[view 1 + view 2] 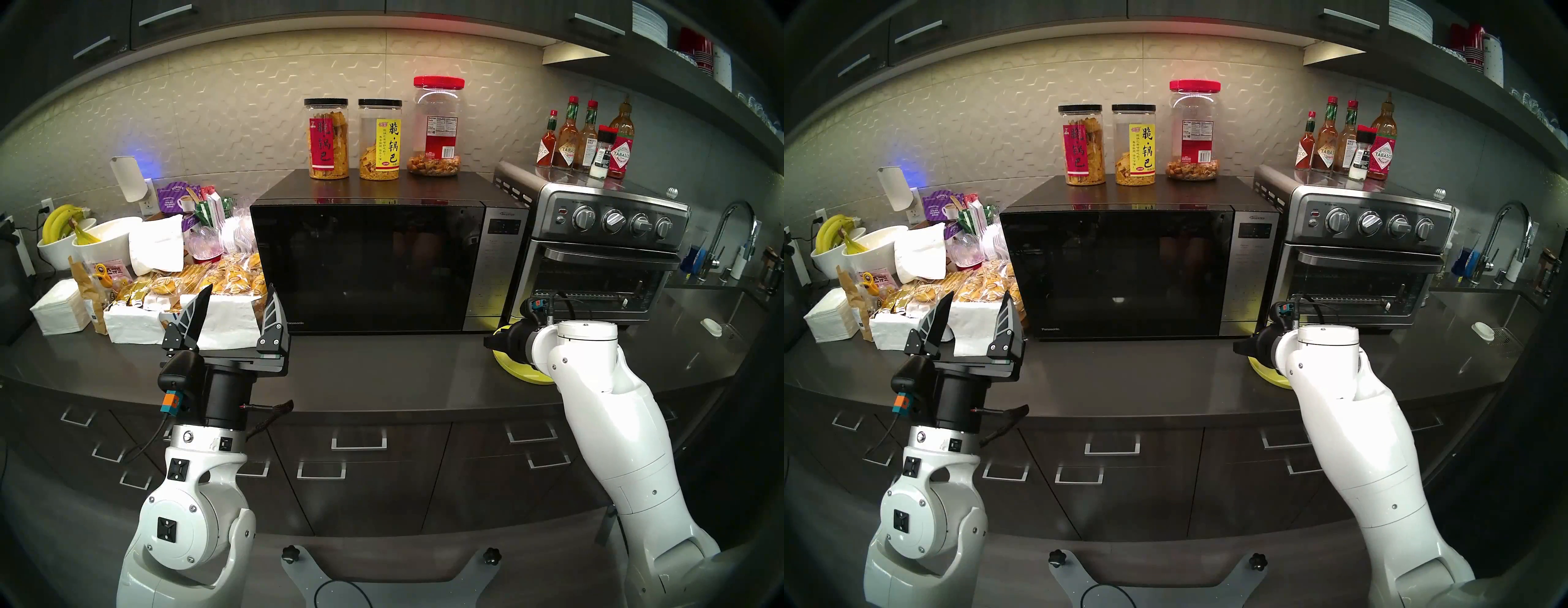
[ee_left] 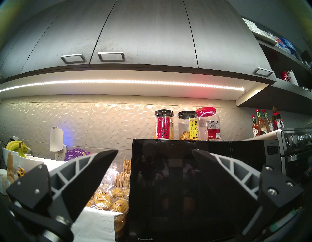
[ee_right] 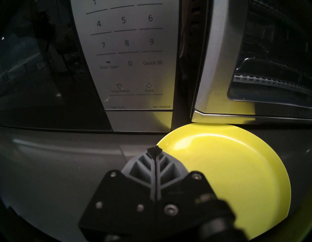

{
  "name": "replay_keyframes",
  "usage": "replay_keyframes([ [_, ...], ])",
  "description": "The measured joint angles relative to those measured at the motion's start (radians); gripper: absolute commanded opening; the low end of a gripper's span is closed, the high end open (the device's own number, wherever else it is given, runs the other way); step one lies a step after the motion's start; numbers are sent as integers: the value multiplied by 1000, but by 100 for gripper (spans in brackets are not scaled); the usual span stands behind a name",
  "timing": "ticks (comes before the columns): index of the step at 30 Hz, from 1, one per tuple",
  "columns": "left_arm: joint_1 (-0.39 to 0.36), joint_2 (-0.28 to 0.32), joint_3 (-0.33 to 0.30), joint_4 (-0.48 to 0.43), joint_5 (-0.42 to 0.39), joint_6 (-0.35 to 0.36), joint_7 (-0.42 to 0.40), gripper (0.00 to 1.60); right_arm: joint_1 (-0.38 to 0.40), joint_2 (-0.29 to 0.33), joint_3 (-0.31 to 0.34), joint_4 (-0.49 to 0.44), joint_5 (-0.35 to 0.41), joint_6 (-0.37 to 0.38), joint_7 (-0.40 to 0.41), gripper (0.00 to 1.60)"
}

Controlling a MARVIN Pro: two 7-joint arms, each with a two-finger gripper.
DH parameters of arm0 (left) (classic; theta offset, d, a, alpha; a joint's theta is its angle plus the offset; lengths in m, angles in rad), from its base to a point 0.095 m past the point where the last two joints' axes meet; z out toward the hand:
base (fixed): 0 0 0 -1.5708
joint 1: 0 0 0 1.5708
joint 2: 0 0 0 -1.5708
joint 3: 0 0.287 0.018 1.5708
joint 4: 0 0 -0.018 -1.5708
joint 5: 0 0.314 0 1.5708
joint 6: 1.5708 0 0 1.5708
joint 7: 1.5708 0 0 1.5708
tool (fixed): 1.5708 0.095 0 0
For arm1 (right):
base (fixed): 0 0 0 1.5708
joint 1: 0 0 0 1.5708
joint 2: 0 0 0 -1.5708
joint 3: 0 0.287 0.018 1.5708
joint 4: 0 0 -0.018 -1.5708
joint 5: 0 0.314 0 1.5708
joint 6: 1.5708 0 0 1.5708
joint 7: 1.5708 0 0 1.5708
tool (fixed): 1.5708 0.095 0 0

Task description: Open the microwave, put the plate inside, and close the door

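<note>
The black microwave (image 1: 369, 263) stands at the middle of the counter with its glass door (image 1: 360, 271) shut. A grey touch panel (image 3: 128, 64) runs down its right side. The yellow plate (image 3: 228, 169) lies flat on the counter before the gap between microwave and toaster oven, partly hidden by my right arm in the head view. My right gripper (image 3: 154, 150) is shut with nothing in it, low over the plate's left rim, tips pointing at the panel's bottom. My left gripper (image 1: 239, 293) is open and empty, raised in front of the door's left edge (image 2: 135, 185).
Three snack jars (image 1: 379, 140) stand on the microwave. The steel toaster oven (image 1: 602, 254) with sauce bottles (image 1: 585, 140) on top sits right of it. Packaged cakes (image 1: 203, 288), napkins and banana bowls (image 1: 68, 242) crowd the left. A sink (image 1: 721, 297) lies far right.
</note>
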Motion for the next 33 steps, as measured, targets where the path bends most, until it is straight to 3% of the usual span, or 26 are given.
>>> replay_keyframes([
  [33,0,0,0,0,0,0,0,160,12,-19,9,9,-4,1,-27,0],
])
